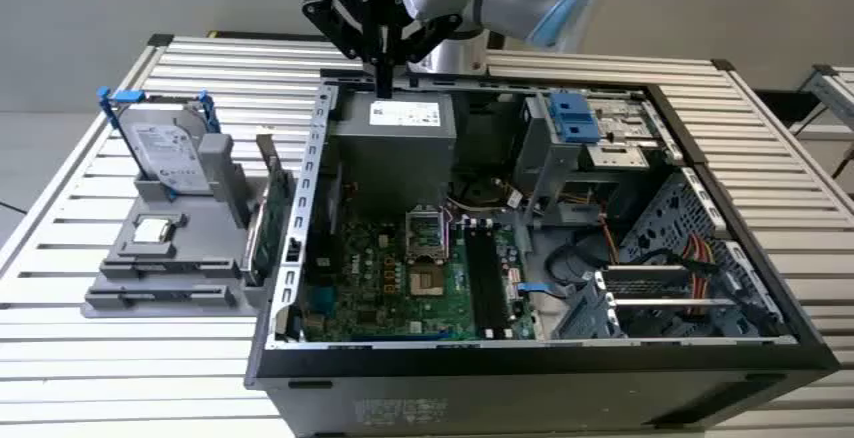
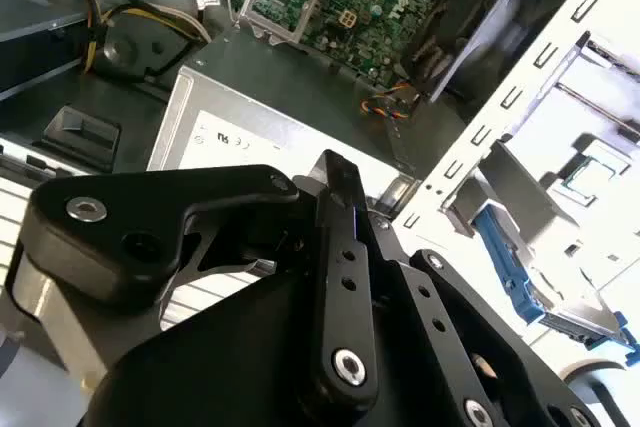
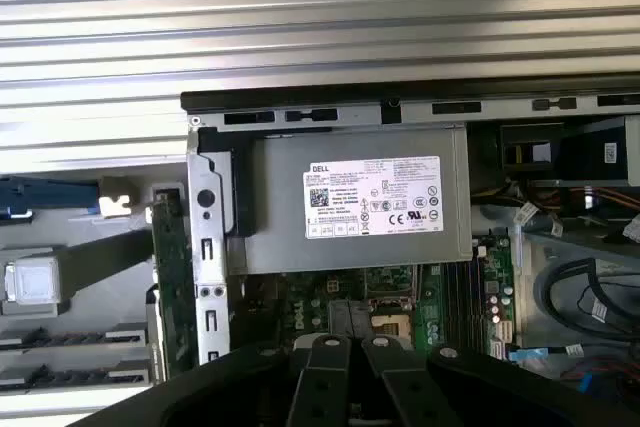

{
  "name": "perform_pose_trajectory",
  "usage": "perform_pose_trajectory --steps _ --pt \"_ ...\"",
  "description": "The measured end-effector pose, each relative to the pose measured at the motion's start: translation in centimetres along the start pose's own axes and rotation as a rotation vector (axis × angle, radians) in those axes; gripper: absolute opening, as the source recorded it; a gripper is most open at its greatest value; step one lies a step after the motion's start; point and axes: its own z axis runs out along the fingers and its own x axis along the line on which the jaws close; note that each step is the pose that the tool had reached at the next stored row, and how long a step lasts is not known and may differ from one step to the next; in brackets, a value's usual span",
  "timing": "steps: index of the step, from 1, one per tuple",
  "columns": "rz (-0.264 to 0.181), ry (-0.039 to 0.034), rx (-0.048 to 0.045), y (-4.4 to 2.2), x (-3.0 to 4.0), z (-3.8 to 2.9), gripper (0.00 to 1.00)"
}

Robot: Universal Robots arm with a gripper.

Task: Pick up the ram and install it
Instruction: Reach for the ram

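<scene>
Slatted table [image 1: 94,343] — ram [image 1: 274,226] stands by PC case [image 1: 534,360], well apart from jaws, pressed together.

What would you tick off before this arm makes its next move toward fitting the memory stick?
1. Gripper empty: ok. It is shut on nothing, above the power supply.
2. Ram found: cannot tell. Thin green boards stand on edge at the grey holder, beside the case; which one is the ram is unclear.
3. Case open on top: ok.
4. Memory slots empty: ok, they look bare.
5. Cables clear of the slots: cannot tell.
</scene>
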Motion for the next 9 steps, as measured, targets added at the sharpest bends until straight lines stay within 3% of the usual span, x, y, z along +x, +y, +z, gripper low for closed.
perform_pose_trajectory --steps 9 --pt "0.000 0.0000 -0.0001 0.00 0.00 -0.01 0.00"
